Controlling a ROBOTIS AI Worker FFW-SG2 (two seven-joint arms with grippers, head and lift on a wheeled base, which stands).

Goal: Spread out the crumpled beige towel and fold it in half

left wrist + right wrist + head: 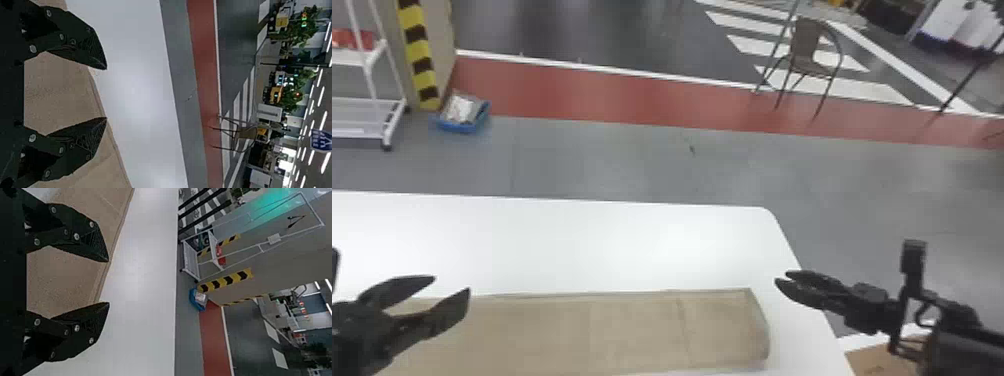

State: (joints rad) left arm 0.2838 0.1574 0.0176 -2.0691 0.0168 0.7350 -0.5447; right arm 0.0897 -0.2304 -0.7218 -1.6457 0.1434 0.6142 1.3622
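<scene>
1. Workpiece position. The beige towel (632,330) lies flat on the white bench (607,240), on the side nearest me. It forms a long band, with its long axis running from my left to my right, roughly parallel to the far bench edge. Its right end is slightly curved; a faint crease crosses the band near that end.

2. Jaw state. My left jaws are wide, fingers (92,137) well parted, nothing between them. My right jaws are also wide and empty, fingers (94,321) parted.

3. Governing relation. In the head view, my left jaws appear over the left part of the band; my right jaws appear just beyond its right end, angled inward. The left arm is nearer the left part, the right arm nearer the right end. I cannot tell the exact clearance above the cloth.

4. Assessment. Spreading appears complete, and the narrow band suggests a fold is already made. If correction is required, lower each set of jaws to its own end and grip lightly. Caution: a one-sided pull could skew the layers.

5. Containers. A blue tray (464,126) on the floor holds pale wrapped material (461,107). A carton (882,357) sits beyond the bench's right edge; its contents cannot be determined.
</scene>
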